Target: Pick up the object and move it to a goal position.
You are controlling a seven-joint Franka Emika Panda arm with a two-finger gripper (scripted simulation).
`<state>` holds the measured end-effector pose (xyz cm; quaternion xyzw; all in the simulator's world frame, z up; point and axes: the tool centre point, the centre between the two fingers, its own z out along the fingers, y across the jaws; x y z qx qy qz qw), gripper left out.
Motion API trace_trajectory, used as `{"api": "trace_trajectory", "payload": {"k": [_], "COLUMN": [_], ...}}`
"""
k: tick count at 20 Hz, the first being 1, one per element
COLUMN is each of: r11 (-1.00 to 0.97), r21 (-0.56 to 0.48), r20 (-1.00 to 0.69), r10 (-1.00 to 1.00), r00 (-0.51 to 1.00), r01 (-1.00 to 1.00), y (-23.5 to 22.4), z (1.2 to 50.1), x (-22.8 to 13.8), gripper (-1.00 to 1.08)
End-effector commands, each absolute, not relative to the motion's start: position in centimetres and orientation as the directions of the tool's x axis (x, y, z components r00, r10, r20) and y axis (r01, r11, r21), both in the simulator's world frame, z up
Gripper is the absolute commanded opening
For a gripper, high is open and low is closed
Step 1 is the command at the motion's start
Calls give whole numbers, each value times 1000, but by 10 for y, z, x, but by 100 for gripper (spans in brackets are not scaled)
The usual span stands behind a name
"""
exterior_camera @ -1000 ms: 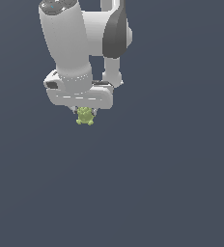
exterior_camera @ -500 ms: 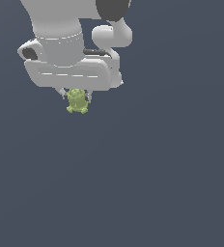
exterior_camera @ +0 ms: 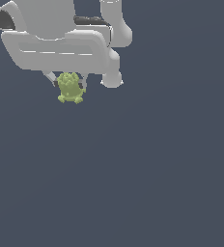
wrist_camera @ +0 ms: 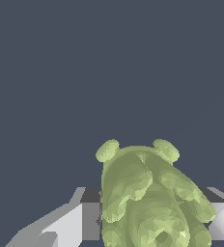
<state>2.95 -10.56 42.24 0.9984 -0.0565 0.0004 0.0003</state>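
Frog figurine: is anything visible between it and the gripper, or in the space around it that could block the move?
Nothing visible. The gripper is shut on the frog figurine, with a finger on each side. Around it both views show only plain dark background; no goal marker is visible.

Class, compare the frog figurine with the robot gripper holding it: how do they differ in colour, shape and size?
Colour: the frog figurine is yellow-green; the gripper is white and grey. Shape: the figurine is lumpy and rounded, the gripper flat-sided and angular. Size: the figurine is far smaller than the gripper. Both hang together, the fingers on either side of the figurine.
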Motion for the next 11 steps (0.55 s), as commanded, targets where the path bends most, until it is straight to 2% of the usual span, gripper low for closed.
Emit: {"api": "trace_trajectory", "payload": {"k": [1,11], "r11": [-994,-994], "r21": [1,1], "r20": [0,0], "r10": [-113,-113], "r00": [994,994], "r01": [-113,-113], "y": [-106,-107], "z": [431,443], "x": [32,37], "gripper": [-100,-100]}}
